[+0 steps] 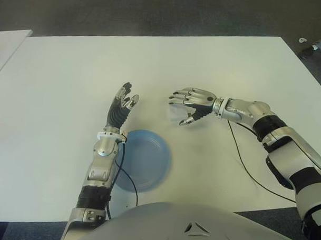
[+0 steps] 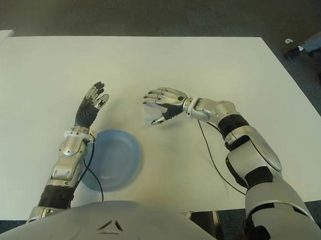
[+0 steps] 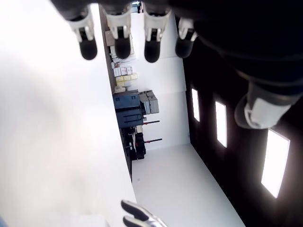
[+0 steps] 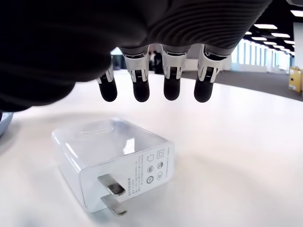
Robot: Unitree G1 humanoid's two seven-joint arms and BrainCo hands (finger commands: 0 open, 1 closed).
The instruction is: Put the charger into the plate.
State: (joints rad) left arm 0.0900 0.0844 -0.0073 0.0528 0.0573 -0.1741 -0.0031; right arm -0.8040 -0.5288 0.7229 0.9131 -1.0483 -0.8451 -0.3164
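A blue plate (image 1: 143, 160) sat on the white worktop (image 1: 61, 85) close to its near edge, just left of the middle, and it held nothing. The left forearm lay along the plate's left rim, with a thin black cable curving over the plate's near-left part. Beyond the plate, the left hand (image 1: 121, 107) pointed away toward the far edge, its fingers (image 1: 125, 90) straight, loosely spread and holding nothing.

Farther toward the worktop's middle, to the right of the left hand, the right hand (image 1: 191, 104) reached in from the right edge, palm down. Its fingers (image 4: 140, 88) were arched and apart, pinching nothing. The white charger (image 4: 113, 161) lay on the worktop directly beneath them, on its side with its two metal prongs pointing out, not yet touched and well apart from the plate.

The step in hand looked like the reach for the charger. The next move would call for the right hand to lower, close around the charger's body, then carry it left and nearer to the plate.

Only the right wrist view showed the charger clearly, with its prongs and printed label; in the eye views it was a pale shape under the hand. The left wrist view showed fingertips, worktop and the room beyond.
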